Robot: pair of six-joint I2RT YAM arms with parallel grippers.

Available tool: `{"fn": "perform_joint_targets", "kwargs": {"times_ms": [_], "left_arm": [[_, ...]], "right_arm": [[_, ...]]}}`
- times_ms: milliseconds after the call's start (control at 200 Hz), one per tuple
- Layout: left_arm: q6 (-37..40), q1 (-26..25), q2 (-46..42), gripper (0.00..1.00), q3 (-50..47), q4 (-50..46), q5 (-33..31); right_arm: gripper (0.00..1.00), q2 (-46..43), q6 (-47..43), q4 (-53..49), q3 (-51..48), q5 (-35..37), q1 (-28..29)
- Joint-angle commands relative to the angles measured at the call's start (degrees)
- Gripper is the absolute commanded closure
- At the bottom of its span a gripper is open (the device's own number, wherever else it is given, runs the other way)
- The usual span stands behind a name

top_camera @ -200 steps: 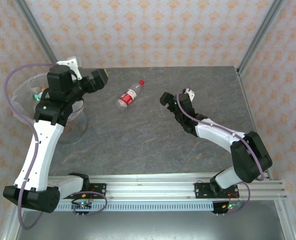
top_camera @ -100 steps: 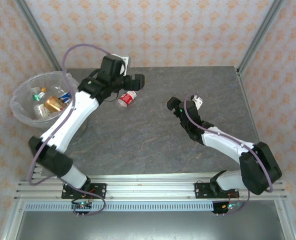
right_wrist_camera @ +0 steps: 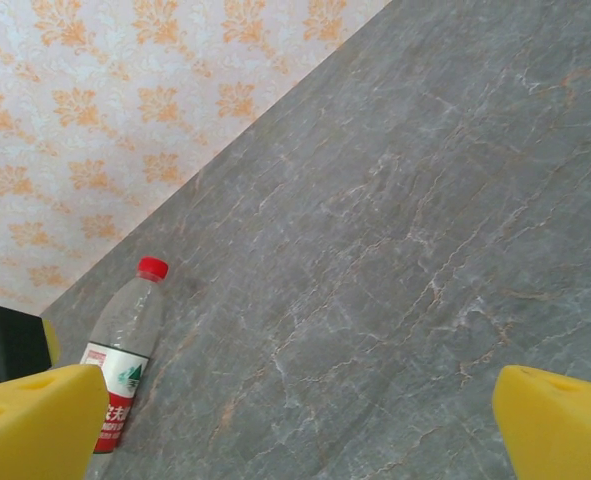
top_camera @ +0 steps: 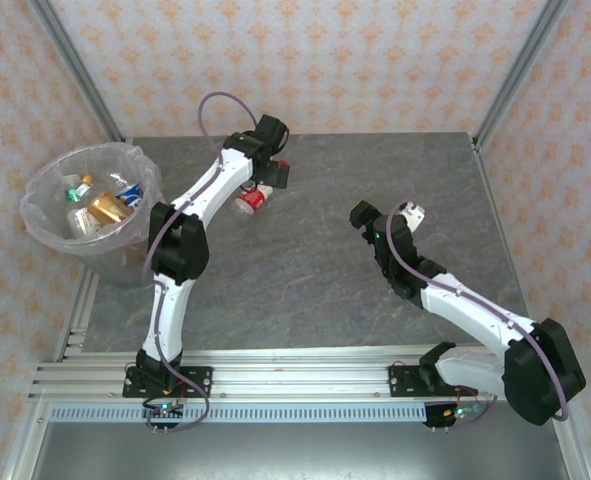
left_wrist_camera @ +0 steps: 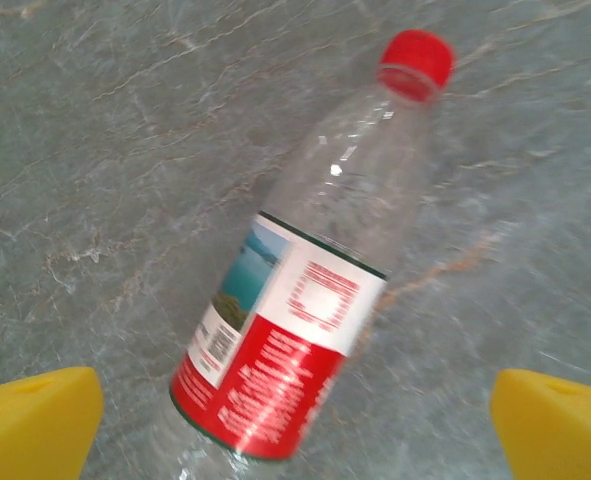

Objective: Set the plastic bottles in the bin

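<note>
Left gripper [top_camera: 275, 172] hangs over a plastic bottle [top_camera: 254, 198] lying on the counter [top_camera: 305, 270], with its yellow fingers [left_wrist_camera: 35, 420] spread wide. The wrist view shows the bottle's red-and-white label [left_wrist_camera: 285, 350], which is tiny from above. The top view adds the bin [top_camera: 95, 150] at the left, holding other bottles [top_camera: 100, 208]. The bottle's long axis runs diagonally, with the red cap [left_wrist_camera: 416, 62] pointing upper-right. Right gripper [right_wrist_camera: 295, 430] is also spread, well apart.

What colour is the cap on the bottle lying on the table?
Red; the cap tops the clear bottle, seen best in the left wrist view.
</note>
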Motion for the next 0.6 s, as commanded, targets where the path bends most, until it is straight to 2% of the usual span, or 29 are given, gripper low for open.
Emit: {"fn": "perform_joint_targets", "kwargs": {"times_ms": [0, 155, 375, 596], "left_arm": [[3.01, 2.33, 2.63, 0.00, 4.12, -4.04, 1.30], [6.40, 3.69, 6.33, 0.00, 6.03, -3.93, 8.56], [7.73, 4.85, 11.13, 0.00, 8.54, -4.21, 14.23], [9.65, 4.92, 14.45, 0.07, 9.84, -4.05, 14.90]], "right_arm": [[0.01, -1.25, -1.60, -1.77, -0.26, 2.67, -0.30], [0.01, -1.34, -1.78, -2.36, -0.26, 3.09, -0.25], [0.01, -1.43, -1.94, -3.26, 0.04, 3.42, -0.35], [0.01, -1.87, -2.23, -4.15, 0.35, 3.95, -0.33]]}}
